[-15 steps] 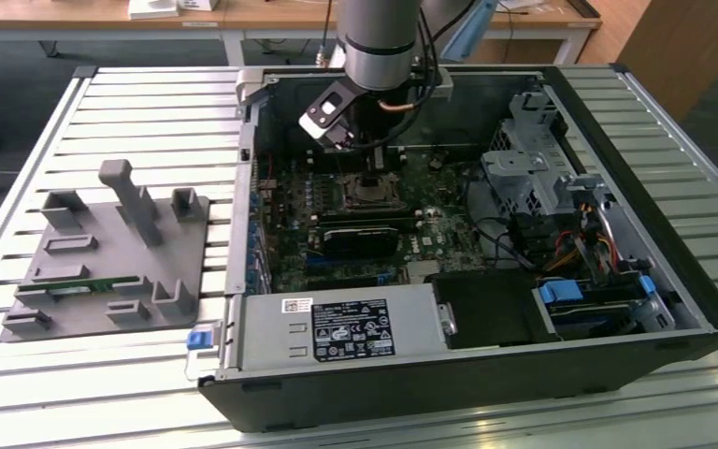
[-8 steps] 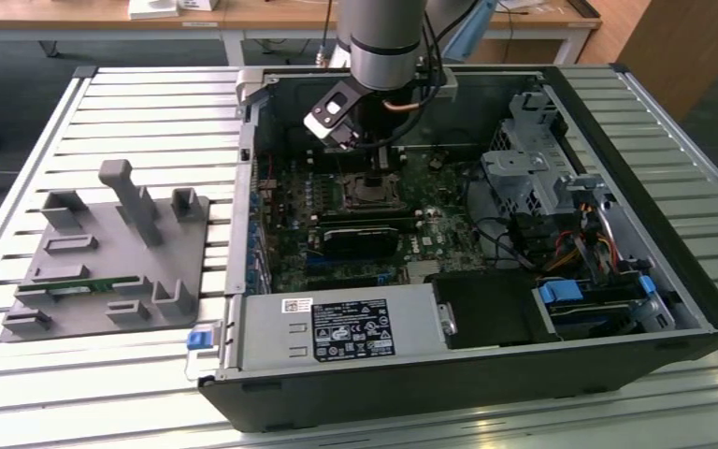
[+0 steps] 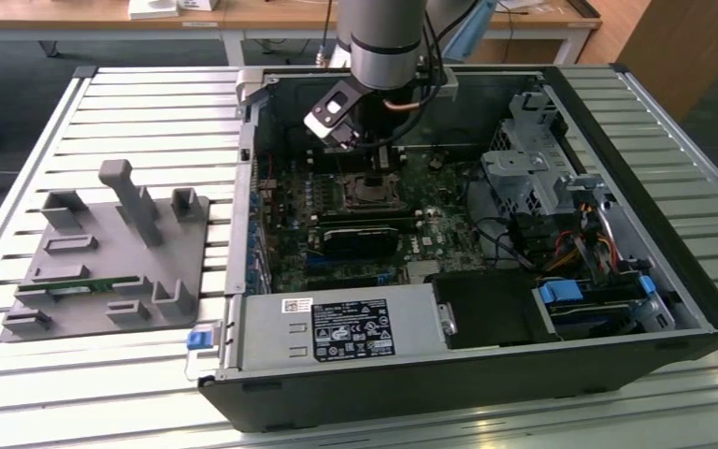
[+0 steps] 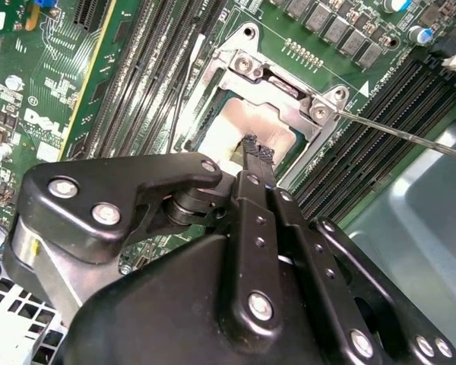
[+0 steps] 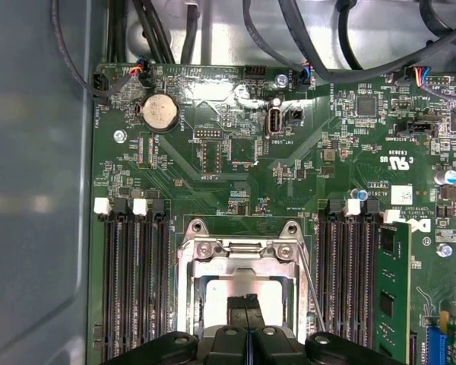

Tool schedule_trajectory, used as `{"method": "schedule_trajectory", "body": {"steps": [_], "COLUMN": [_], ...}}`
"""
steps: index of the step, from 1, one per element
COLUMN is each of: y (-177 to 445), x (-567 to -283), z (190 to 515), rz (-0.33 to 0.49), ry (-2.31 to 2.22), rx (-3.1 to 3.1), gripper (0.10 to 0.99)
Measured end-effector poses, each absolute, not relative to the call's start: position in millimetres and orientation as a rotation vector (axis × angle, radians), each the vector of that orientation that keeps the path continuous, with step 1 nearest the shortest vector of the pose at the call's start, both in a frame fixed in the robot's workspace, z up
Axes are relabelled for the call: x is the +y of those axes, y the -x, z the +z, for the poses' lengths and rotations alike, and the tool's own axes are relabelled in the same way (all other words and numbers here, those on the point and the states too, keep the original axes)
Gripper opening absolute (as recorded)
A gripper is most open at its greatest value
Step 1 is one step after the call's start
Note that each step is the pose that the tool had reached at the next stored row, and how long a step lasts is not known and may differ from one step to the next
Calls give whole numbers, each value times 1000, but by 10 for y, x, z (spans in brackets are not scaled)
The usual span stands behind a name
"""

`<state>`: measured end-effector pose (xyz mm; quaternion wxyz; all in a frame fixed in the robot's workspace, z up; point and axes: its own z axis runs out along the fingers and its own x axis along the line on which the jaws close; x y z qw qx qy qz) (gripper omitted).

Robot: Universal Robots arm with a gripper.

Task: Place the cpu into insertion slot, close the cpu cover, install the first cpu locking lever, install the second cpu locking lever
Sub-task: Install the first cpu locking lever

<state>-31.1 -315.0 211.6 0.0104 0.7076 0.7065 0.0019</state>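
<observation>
The black metal computer case is laid open-side up, exposing the green motherboard. The silvery square cpu cover is lowered around the grey-topped square cpu. Over it the black gripper is held pressed together, empty, probably for pushing.

A silver tabletop made of long parallel metal slats with dark grooves between them spans the exterior view from the left edge to the right edge of the frame. 2 things sit directly on it. An open black computer case lies on its side across the centre and right of the frame, open face up. Just beside it, at left centre, rests a flat grey fixture plate with several upright posts. Bare slats show along the bottom edge.
</observation>
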Motion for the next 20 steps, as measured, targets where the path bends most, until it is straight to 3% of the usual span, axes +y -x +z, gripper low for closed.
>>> {"method": "schedule_trajectory", "body": {"steps": [20], "y": [311], "x": [-3150], "z": [2306], "rz": [6], "ry": [-2209], "rx": [2205], "gripper": [106]}}
